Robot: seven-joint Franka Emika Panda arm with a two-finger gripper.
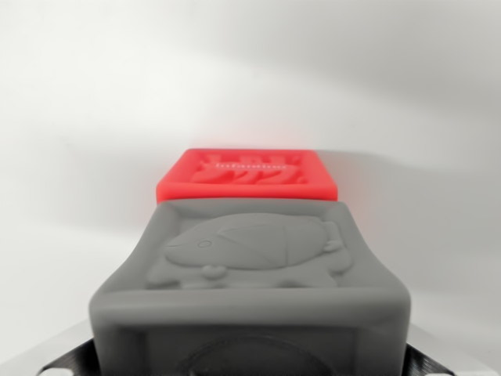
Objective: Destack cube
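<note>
gripper | only edges visible at bottom corners | jaws hidden

Only slivers of the robot's gripper show along the bottom edge of the wrist view. At the lower left corner sits a pale silver-grey metal part with a dark ribbed strip; at the lower right, a matching black-and-silver piece. Its fingertips are hidden.

Matt, rubbery grey cube; matt red cube, both embossed.
</note>
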